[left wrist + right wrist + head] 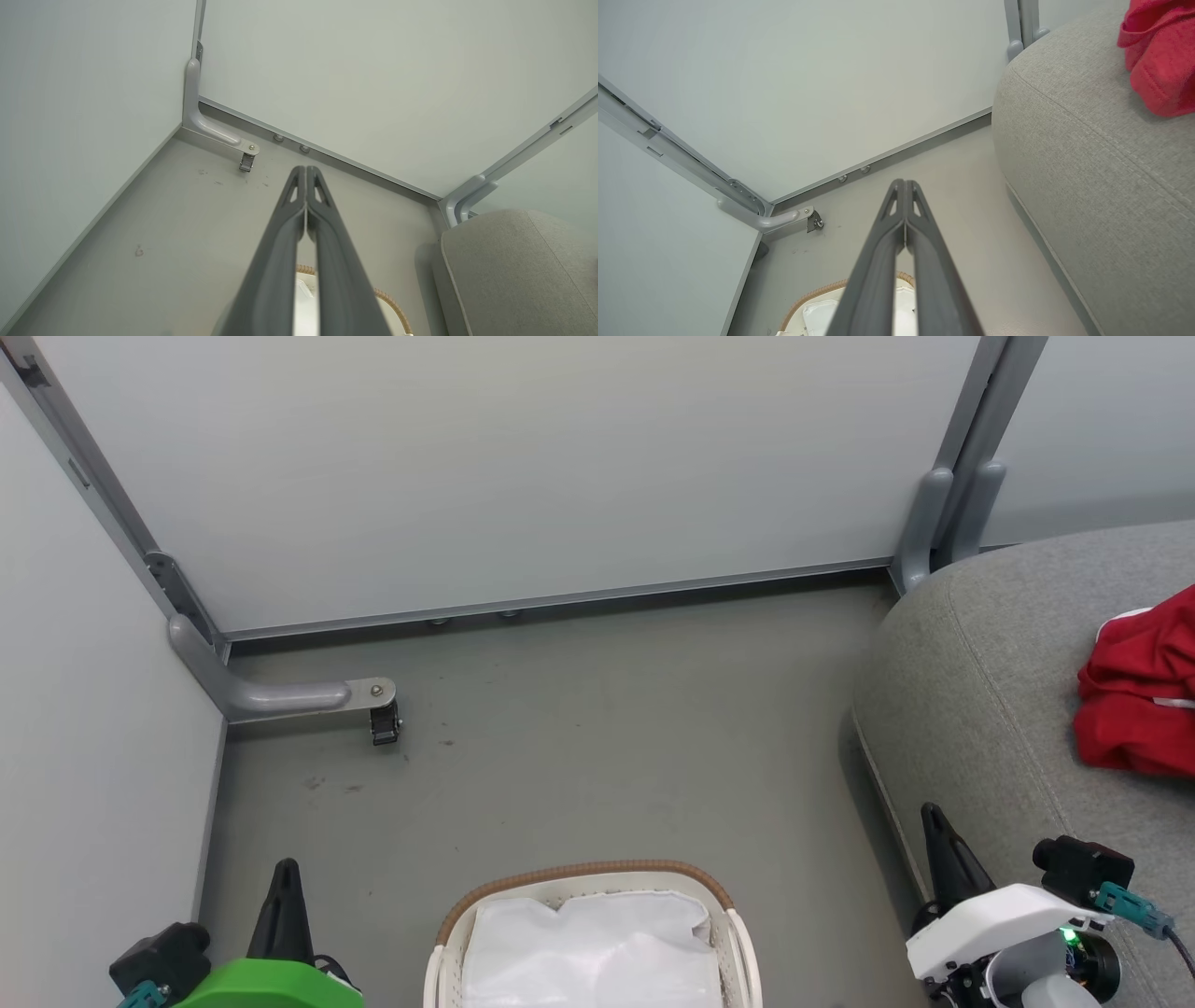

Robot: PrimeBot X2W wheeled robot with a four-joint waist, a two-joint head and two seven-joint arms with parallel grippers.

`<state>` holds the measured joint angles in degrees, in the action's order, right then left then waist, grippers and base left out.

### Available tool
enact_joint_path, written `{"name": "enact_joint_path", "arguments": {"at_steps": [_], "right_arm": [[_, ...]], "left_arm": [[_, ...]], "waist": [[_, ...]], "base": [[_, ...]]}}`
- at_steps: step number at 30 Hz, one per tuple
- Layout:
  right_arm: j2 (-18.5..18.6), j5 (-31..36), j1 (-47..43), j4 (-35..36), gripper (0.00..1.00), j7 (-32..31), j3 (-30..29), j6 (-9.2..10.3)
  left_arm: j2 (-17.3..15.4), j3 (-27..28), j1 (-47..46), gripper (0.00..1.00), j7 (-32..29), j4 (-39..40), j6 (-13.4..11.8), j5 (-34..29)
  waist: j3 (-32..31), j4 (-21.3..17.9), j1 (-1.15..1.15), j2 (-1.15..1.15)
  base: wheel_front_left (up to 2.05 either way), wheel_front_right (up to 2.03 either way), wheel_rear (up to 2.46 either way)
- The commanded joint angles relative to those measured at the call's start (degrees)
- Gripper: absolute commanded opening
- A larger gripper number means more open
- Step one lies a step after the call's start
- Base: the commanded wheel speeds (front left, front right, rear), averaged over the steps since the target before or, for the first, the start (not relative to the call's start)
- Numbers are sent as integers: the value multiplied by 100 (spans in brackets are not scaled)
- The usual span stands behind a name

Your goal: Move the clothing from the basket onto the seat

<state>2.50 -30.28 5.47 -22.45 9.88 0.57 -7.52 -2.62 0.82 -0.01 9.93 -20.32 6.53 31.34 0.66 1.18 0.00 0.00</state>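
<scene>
Red clothing (1134, 700) lay on the seat (980, 709), while the left gripper (306, 170) and right gripper (904, 183) flanked the basket (588, 870), fingers pressed together, empty.

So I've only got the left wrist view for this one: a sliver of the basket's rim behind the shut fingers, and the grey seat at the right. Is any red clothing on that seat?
Observer: Yes. In the head view the clothing lies bunched on the seat, at that view's right edge.
Operator: And inside the basket?
Observer: The part of the basket that the head view takes in holds a white liner, with no red fabric on it.
Operator: What about the other arm?
Observer: The right gripper is shut, fingers pressed together with nothing between them.
</scene>
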Motion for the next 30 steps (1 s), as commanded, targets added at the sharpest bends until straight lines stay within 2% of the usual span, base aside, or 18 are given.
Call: {"name": "enact_joint_path", "arguments": {"at_steps": [1,30], "right_arm": [[29,-248,79,128,0,-54,-42,0],[38,-2517,90,413,0,-657,-300,2]], "left_arm": [[-18,46,-179,0,-51,121,15,237],[-25,248,-375,0,-657,327,51,2472]], "waist": [[0,-2,0,0],[-14,-34,0,0]], "base": [[0,0,0],[0,0,0]]}}
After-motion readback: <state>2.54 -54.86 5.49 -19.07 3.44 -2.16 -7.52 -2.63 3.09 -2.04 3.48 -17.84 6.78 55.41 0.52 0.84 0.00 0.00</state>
